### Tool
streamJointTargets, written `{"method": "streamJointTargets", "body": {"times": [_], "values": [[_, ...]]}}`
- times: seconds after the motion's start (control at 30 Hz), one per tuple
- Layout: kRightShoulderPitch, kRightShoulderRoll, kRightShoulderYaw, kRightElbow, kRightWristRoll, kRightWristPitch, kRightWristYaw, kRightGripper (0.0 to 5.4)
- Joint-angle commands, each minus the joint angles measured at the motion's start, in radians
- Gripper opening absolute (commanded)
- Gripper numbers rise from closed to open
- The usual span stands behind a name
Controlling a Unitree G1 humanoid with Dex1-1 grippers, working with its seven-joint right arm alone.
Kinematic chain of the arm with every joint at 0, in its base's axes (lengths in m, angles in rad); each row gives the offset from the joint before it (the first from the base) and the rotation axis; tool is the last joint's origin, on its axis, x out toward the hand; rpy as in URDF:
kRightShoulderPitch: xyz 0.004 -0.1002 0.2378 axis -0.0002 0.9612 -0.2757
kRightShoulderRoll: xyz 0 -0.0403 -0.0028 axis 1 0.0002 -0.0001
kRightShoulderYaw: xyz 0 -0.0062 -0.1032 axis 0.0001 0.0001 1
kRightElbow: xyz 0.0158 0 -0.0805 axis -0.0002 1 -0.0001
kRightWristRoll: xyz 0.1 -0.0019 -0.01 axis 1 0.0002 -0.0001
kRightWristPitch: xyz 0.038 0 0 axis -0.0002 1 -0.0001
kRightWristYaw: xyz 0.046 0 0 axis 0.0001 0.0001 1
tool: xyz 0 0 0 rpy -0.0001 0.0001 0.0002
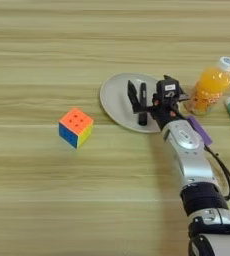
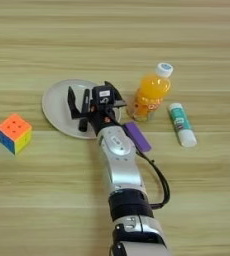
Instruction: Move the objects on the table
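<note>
The table (image 1: 37, 200) is a broad light wood surface with streaks running left to right, and it fills both views. Farthest left sits a puzzle cube (image 1: 76, 127), orange on top with blue and yellow sides, standing alone and well apart from everything else.

To its right lies a round beige plate (image 1: 114, 95). On the plate rests a slim black marker pen (image 1: 143, 105), lying roughly near-to-far, its near end close to the plate's near rim. The right gripper (image 1: 137, 100) reaches over the plate from the right: one black finger (image 1: 132, 95) stands just left of the pen and the other side of the hand lies on the pen's right, so the fingers sit spread on either side of it. They merely flank the pen and do not press on it. The silver forearm (image 1: 192, 160) runs from the near right corner up to the plate.

Just right of the forearm, partly tucked under it, lies a flat purple block (image 2: 137, 136) on the table. Beyond it, to the far right, stands an orange-juice bottle (image 2: 151, 95) with a white cap, tilted a little. Farthest right lies a white-and-green tube (image 2: 182, 124), flat on the table, near the bottle but apart from it.
</note>
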Motion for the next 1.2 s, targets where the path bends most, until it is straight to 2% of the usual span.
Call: {"method": "streamJointTargets", "body": {"times": [0.03,0.43,0.6,0.8,1.0,1.13,1.2], "values": [[-0.068,-0.026,-0.003,-0.055,-0.001,-0.003,-0.002,5.38],[-0.066,-0.033,-0.002,-0.054,-0.011,0.020,-0.009,5.38],[-0.065,-0.026,-0.016,-0.059,0.048,0.154,0.031,5.38],[-0.059,-0.021,-0.019,-0.100,0.059,0.276,0.015,5.38],[-0.037,-0.001,-0.011,-0.247,0.080,0.441,0.007,5.38],[-0.037,0.003,-0.021,-0.293,0.095,0.546,-0.008,5.38],[-0.040,0.004,-0.023,-0.299,0.101,0.575,-0.012,5.38]]}}
